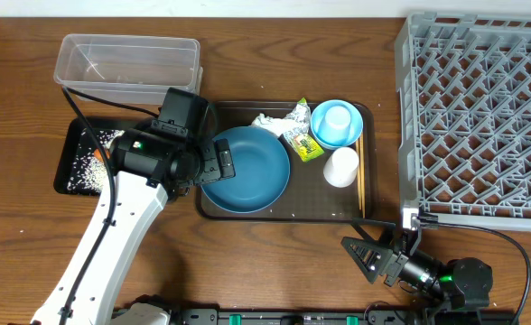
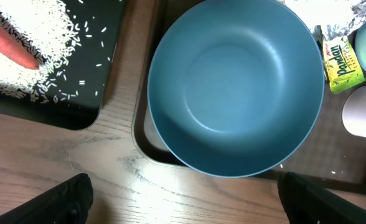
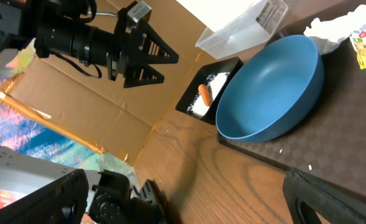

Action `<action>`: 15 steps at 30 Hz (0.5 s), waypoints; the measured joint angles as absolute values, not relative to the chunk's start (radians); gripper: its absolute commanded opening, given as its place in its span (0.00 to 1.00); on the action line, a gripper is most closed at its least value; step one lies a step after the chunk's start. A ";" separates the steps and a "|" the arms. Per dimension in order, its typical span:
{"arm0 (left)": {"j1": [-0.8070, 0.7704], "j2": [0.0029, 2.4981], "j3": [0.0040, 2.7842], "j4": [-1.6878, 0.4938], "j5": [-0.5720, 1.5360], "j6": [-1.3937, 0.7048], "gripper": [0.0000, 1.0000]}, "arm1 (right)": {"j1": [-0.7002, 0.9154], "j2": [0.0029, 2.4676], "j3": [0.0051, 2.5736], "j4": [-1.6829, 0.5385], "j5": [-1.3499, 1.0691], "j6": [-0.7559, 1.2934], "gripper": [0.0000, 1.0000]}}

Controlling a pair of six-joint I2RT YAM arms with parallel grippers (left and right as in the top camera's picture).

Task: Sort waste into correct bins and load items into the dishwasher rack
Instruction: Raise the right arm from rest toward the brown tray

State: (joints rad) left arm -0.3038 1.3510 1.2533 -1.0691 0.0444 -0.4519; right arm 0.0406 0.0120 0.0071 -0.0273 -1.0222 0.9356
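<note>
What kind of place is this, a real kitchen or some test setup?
Probably a robot test bench staged as dish clearing, not a real kitchen: a grey dishwasher rack sits on a wooden table beside a serving tray holding a blue plate, with cardboard sheeting beyond the table.

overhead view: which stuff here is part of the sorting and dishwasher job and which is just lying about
Part of the job: rice, carrot, tissue, wrapper, black tray, clear tub, blue plate, light blue bowl, white cup, chopsticks, grey rack.

Just lying about: brown serving tray under the dishes, cardboard off the table.
</note>
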 measured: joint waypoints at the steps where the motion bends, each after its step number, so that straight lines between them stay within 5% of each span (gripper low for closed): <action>1: -0.304 1.351 1.253 -1.069 0.044 -0.452 0.98 | 0.041 0.012 0.007 -0.028 -1.020 0.938 0.99; 15: -0.304 1.351 1.253 -1.069 0.044 -0.452 0.98 | 0.041 0.113 0.165 -0.217 -0.815 0.880 0.99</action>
State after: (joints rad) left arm -0.3038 1.3510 1.2530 -1.0695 0.0444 -0.4519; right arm 0.0406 0.1127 0.1650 -0.2169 -0.8154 0.8803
